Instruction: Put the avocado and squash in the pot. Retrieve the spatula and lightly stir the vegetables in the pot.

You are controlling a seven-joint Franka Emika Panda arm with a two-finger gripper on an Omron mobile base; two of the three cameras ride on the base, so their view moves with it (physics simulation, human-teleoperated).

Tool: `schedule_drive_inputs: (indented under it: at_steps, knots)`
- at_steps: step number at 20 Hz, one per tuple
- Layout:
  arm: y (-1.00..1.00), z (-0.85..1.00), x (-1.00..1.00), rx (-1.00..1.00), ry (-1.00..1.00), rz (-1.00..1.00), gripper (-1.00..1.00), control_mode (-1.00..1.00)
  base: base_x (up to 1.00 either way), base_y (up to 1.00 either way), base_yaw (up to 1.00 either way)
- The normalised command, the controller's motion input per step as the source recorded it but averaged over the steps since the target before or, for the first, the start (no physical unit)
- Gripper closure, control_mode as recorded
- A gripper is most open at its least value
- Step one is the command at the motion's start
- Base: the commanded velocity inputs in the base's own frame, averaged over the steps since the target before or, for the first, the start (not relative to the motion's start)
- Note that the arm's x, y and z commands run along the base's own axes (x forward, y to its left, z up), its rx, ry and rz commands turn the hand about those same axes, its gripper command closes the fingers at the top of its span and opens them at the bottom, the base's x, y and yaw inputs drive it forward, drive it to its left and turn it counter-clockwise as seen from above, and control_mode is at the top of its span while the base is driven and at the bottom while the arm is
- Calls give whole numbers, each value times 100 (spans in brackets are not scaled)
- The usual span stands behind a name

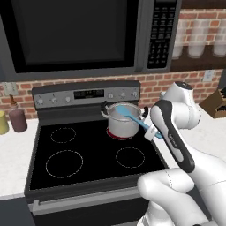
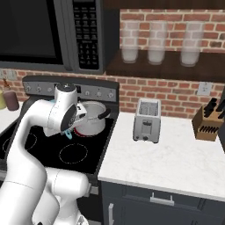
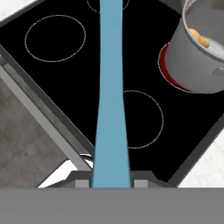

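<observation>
Hand view: squash (image 3: 199, 37) lies inside pot (image 3: 194, 65)

One pot (image 1: 122, 122) stands on one stove (image 1: 88, 152), on the far right burner of four. One spatula (image 1: 136, 119) reaches over the pot's rim. One squash (image 3: 199, 38) shows inside the pot. One microwave (image 1: 84, 33) hangs above. On the right worktop (image 2: 176, 162) stand one toaster (image 2: 146, 120) and one knife block (image 2: 208, 123). Three glass jars (image 2: 157, 44) line one shelf (image 2: 167, 68). Two containers (image 1: 13, 120) stand on the left worktop.
</observation>
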Motion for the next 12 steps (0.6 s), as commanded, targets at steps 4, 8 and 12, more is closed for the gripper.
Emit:
schedule_drive_inputs:
  at_steps: [4,8,12]
  knots:
    - [0,0,0,0,0,0,100,100,1,0,0]
    - [0,0,0,0,0,0,100,100,0,0,0]
    - [0,0,0,0,0,0,100,100,37,1,0]
